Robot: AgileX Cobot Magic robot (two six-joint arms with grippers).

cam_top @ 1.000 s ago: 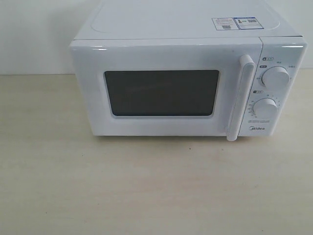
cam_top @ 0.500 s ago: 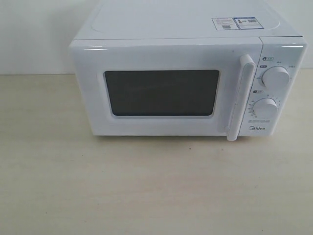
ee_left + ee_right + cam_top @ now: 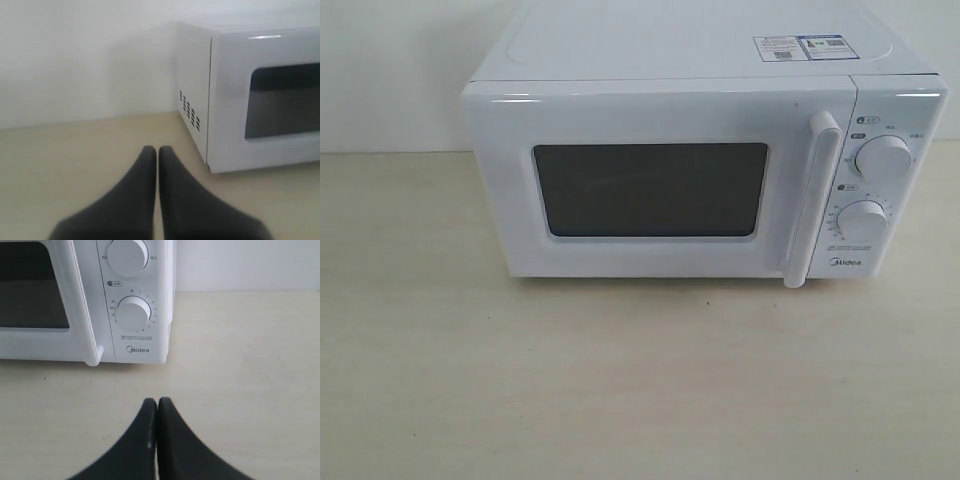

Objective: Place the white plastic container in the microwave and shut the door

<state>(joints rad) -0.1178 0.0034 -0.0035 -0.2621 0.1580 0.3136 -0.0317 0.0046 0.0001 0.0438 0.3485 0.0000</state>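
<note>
The left hand (image 3: 158, 150) and right hand (image 3: 157, 401) were pinched shut, empty, the door (image 3: 650, 190) closed mid-frame, the white plastic container out of sight, perhaps inside; a half-latched door might drift open.

Exterior frontal; wrist views low, flanking microwave (image 3: 660, 180)

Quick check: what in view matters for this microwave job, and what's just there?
Job: microwave, its shut door, handle, left gripper, right gripper; container not in view.
Just there: dials, stickers, table.
</note>
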